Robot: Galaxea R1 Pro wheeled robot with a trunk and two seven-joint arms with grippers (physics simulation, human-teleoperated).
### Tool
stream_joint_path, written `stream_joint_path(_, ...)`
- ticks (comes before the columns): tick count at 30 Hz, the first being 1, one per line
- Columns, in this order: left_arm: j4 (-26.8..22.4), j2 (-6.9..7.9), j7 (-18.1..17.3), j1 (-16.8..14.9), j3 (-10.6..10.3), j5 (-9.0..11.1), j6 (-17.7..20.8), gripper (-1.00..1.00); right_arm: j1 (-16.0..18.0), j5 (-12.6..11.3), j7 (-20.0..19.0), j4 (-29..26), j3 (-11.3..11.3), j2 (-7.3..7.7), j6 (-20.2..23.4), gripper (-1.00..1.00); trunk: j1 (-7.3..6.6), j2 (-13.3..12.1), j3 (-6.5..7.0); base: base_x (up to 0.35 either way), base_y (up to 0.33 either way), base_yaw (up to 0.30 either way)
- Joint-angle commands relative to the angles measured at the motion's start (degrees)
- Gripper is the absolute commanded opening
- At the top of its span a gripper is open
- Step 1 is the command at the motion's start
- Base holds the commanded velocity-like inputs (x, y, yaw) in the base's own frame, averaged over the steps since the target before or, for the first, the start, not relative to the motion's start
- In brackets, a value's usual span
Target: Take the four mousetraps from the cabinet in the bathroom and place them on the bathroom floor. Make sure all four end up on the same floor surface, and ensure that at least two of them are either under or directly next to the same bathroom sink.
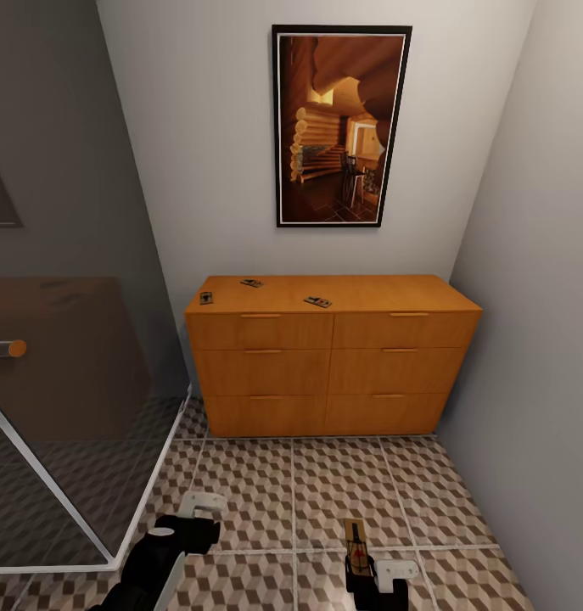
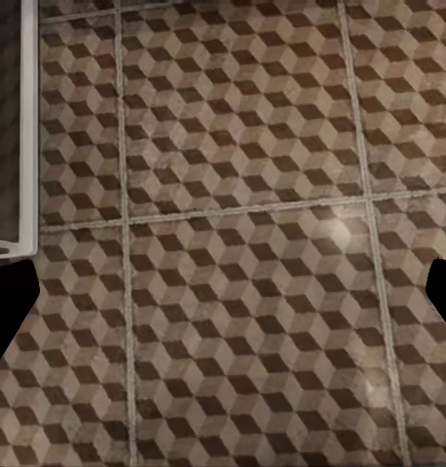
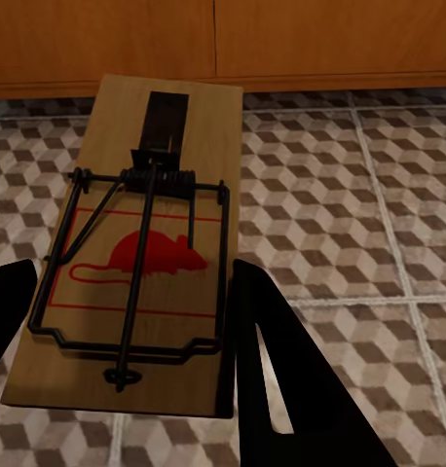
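Left gripper [image 1: 208, 507]: I see it spread wide, empty, above the bathroom floor [image 1: 325, 484] beside the glass shower panel [image 1: 70, 382]. Cabinet [image 1: 329, 365]: three mousetraps [image 1: 317, 301] on its top, toward the left edge. Right gripper [image 1: 359, 564]: clamped on a fourth mousetrap [image 3: 150, 248], red mouse emblem, no lettering.

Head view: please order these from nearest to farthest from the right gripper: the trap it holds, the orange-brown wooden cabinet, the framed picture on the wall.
1. The tan wooden mousetrap, held in the right gripper, low over the tiles.
2. The orange-brown wooden cabinet, ahead against the wall.
3. The dark-framed picture, high above the cabinet.
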State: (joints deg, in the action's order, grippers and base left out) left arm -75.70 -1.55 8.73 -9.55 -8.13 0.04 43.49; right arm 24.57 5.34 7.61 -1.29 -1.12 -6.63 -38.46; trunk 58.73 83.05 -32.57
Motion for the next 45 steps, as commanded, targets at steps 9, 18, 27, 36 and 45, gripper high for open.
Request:
stream_joint_path(9,3.8,-0.57,0.3,-0.9,0.1,-0.1,0.5,1.0,0.0,0.4,0.3,0.1,-0.1,-0.14,-0.1,-1.0,0.0,0.0,-0.06,0.0,0.0,0.0)
stream_joint_path(18,8.1,-1.57,0.3,-19.5,0.1,0.1,13.1,1.0,0.0,0.4,0.3,0.2,-0.1,-0.22,-0.1,-1.0,0.0,0.0,-0.06,0.0,0.0,0.0)
stream_joint_path(27,22.7,-2.24,0.4,-36.9,0.1,0.2,14.4,1.0,0.0,0.5,0.3,0.2,-0.1,-0.22,0.0,-1.0,0.0,0.0,-0.06,0.0,0.0,0.0)
stream_joint_path(36,27.0,-4.9,0.4,-44.1,0.1,0.2,14.7,1.0,0.0,0.5,0.3,0.2,-0.1,-0.17,0.0,-1.0,0.0,0.0,-0.06,0.0,0.0,0.0)
stream_joint_path(45,22.9,-5.65,0.3,-44.6,-0.1,0.3,14.8,1.0,0.0,0.5,0.3,0.2,-0.1,-0.12,0.0,-1.0,0.0,0.0,-0.06,0.0,0.0,0.0)
